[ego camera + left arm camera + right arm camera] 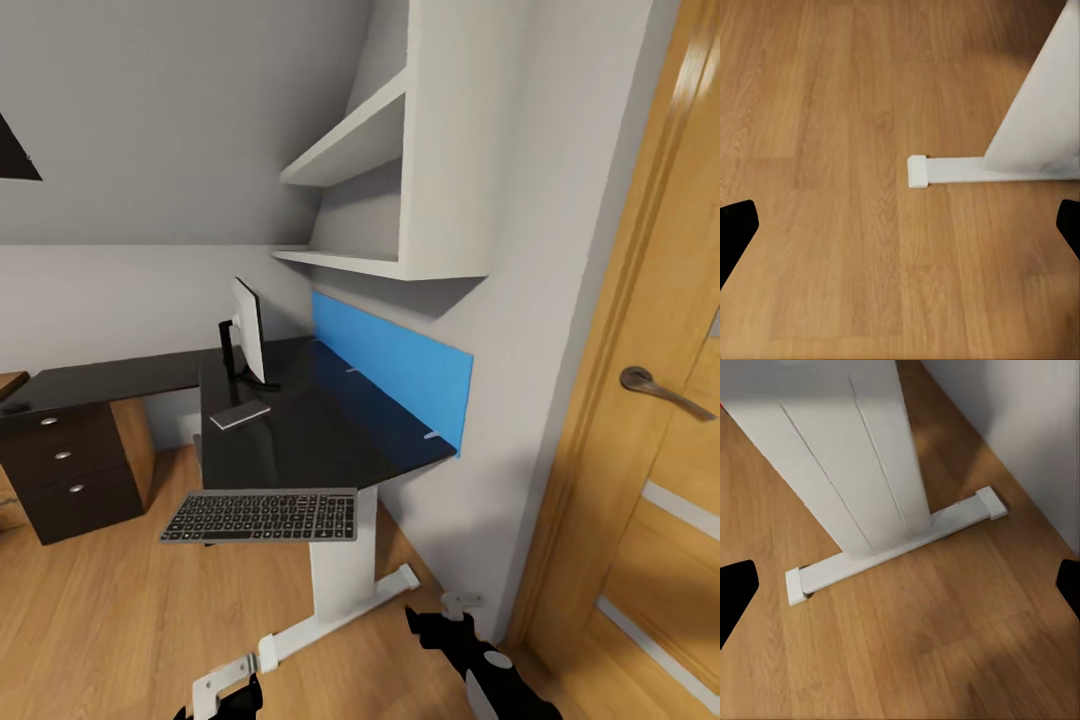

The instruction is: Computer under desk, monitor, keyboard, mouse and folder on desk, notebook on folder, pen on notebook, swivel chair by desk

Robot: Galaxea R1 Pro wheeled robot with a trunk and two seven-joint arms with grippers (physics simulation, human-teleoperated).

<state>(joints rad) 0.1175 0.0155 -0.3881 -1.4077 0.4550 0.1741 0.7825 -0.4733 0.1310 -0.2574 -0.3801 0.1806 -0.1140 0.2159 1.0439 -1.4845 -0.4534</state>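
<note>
The desk [330, 440] has a glossy black L-shaped top on a white leg [340, 570]. The monitor [246, 335] stands on it toward the back, seen edge-on. In front of the monitor lies a thin light-grey booklet, the notebook [240, 414]. The keyboard [260, 516] lies at the desk's near end and sticks out over the edge. My left gripper [900, 232] is open over bare floor near the desk's white foot [919, 171]. My right gripper [900, 592] is open too, low beside the desk leg [862, 457]. Both grippers [232, 700] [447, 625] hold nothing.
A black drawer unit [65, 470] with silver knobs stands under the desk's left wing. A small dark object [15, 407] lies on the top there. A blue panel [390, 365] lines the wall behind the desk, with white shelves [380, 140] above. A wooden door [640, 380] is at the right.
</note>
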